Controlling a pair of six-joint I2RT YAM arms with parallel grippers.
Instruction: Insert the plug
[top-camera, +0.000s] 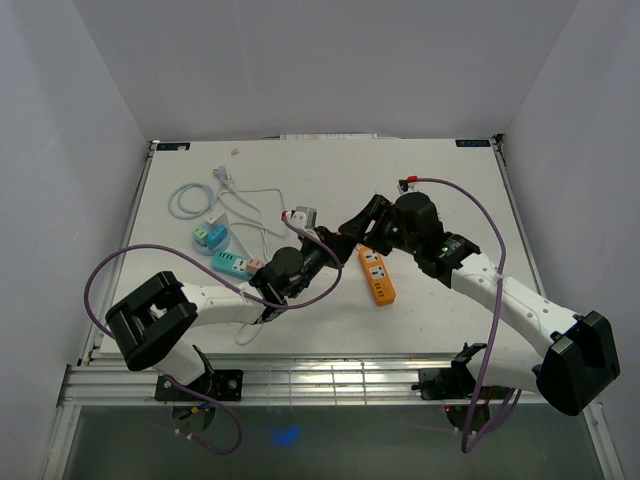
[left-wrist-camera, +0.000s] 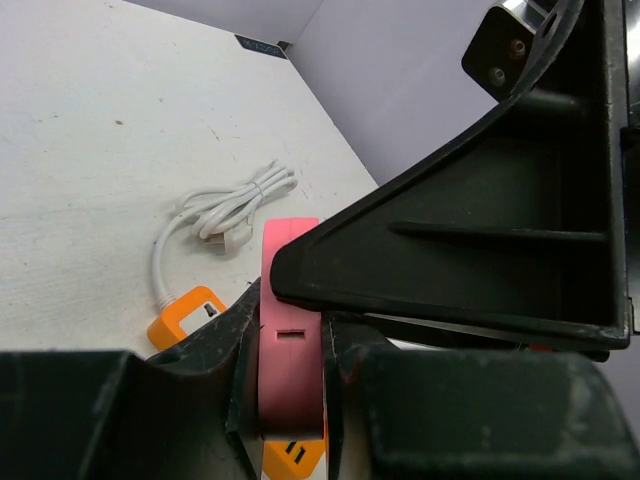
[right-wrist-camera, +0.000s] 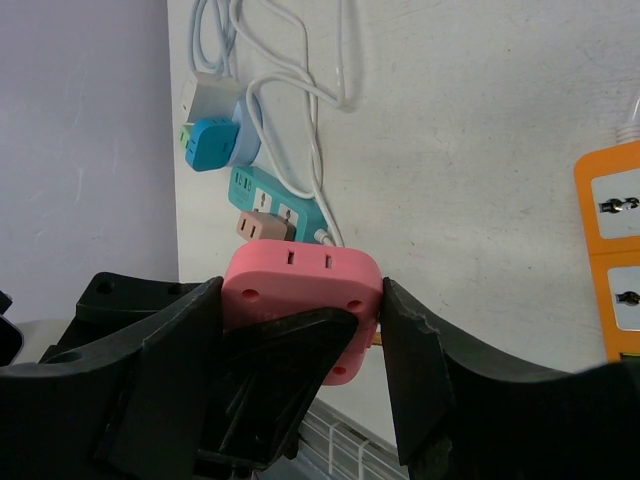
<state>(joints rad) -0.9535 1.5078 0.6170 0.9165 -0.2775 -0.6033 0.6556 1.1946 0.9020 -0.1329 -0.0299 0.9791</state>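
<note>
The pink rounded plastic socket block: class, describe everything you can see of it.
The pink rounded plastic socket block looks smooth, with rounded corners; its visible face carries two slots and three small round holes. The right gripper clamps its two ends, while the left gripper pinches its broad faces, hiding the lower part.

Left arm (top-camera: 215, 298) and right arm (top-camera: 500, 290) reaching in to meet at the pink adapter (right-wrist-camera: 300, 275), right gripper (right-wrist-camera: 302, 292) clamping its ends, left gripper (left-wrist-camera: 291, 352) pinching its flat faces.
</note>
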